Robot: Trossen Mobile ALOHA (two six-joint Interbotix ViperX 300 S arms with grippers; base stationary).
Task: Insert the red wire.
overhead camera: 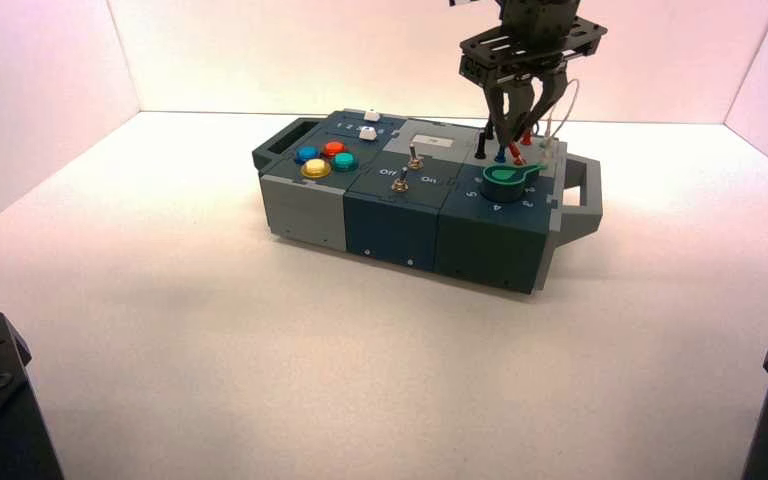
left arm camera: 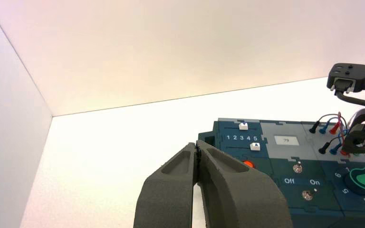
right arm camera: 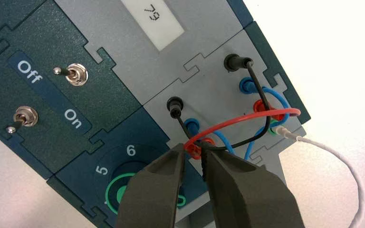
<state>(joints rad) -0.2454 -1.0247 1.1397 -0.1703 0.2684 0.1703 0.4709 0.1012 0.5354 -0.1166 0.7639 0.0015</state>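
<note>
The red wire (right arm camera: 237, 119) arches over the grey socket panel at the box's right end. One of its ends sits in the far red socket (right arm camera: 261, 107). The other red plug (right arm camera: 193, 149) is between the fingertips of my right gripper (right arm camera: 193, 151), right beside the near red socket (right arm camera: 208, 141); I cannot tell if it is seated. In the high view the right gripper (overhead camera: 513, 140) points down onto that plug (overhead camera: 517, 155), behind the green knob (overhead camera: 505, 180). My left gripper (left arm camera: 197, 147) is shut and empty, held back well short of the box's left end.
Black (right arm camera: 175, 107) and blue (right arm camera: 192, 126) plugs stand in sockets beside the red one, their leads crossing under it. A white wire (right arm camera: 342, 161) loops off the box edge. Two toggle switches (right arm camera: 76, 75) sit by the Off/On labels. The box (overhead camera: 400, 220) stands mid-table.
</note>
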